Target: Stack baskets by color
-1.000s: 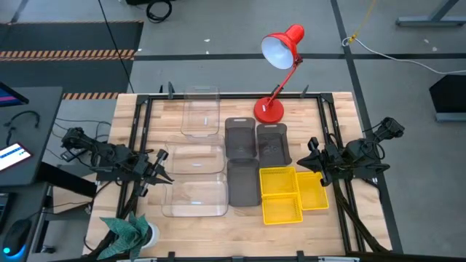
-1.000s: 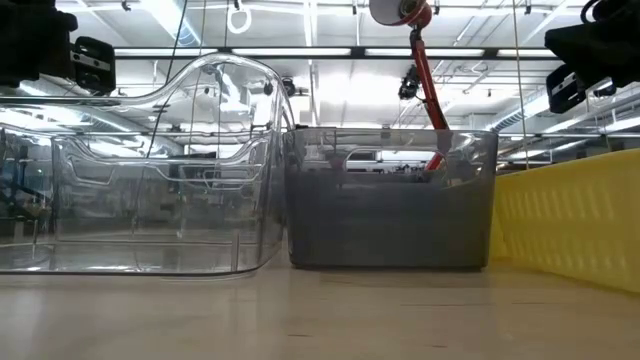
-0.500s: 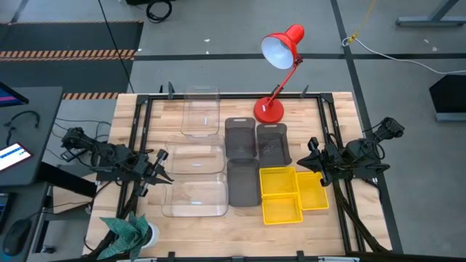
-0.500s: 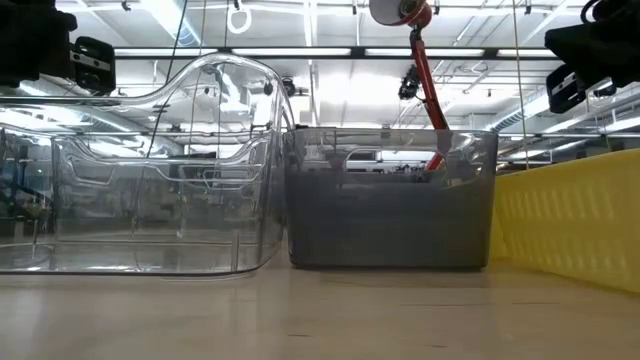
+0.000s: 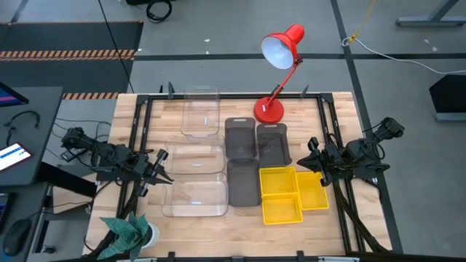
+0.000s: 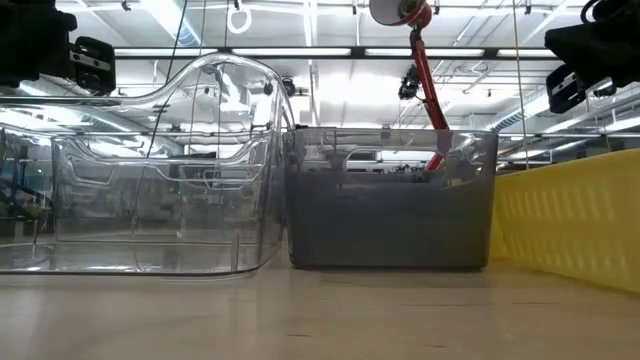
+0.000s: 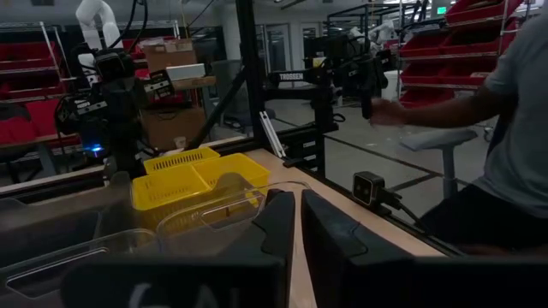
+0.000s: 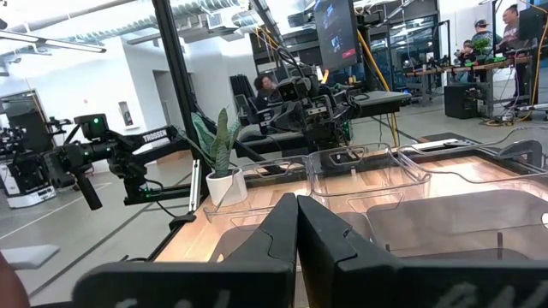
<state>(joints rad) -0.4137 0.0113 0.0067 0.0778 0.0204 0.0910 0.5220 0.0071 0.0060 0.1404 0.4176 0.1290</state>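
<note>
Both arms wait at the sides of the wooden table (image 5: 145, 218), clear of the baskets. The left gripper (image 5: 162, 172) hangs over the left edge, just beside the clear baskets, its fingers (image 7: 278, 224) drawn nearly together with only a thin slit between them and nothing held. The right gripper (image 5: 312, 159) sits at the right edge, near the yellow baskets, its fingers (image 8: 278, 224) pressed together on nothing. Three clear baskets (image 5: 195, 198) lie separately in a column down the left half of the table. Three dark grey baskets (image 5: 242, 138) sit in the middle, two side by side near the base of the red desk lamp (image 5: 277, 51) and one in front of them. Three yellow baskets (image 5: 279, 182) cluster touching one another at the right front. No basket rests inside another. A person's arm (image 7: 445, 107) shows in the room beyond the table in the left wrist view.
</note>
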